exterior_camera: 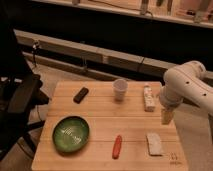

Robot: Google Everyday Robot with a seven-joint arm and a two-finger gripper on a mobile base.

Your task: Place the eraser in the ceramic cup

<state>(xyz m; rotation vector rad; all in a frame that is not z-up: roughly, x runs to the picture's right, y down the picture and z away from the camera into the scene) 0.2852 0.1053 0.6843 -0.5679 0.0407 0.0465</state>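
Reaching is judged the step in hand. Above the bench (100, 120), the end effector (166, 116) hangs well right of the ceramic cup (119, 90); spread or pressed together cannot be told. The eraser (81, 94) lies flat left of the cup, apart. A top-down grip across its narrow width is advised.

A long white oblong object (148, 97) lies between the pincer (166, 117), poised at the right edge of the wooden bench (100, 117), and the small whitish ceramic cup (119, 90); beyond it, bare wood runs open to the flat black eraser (81, 94).
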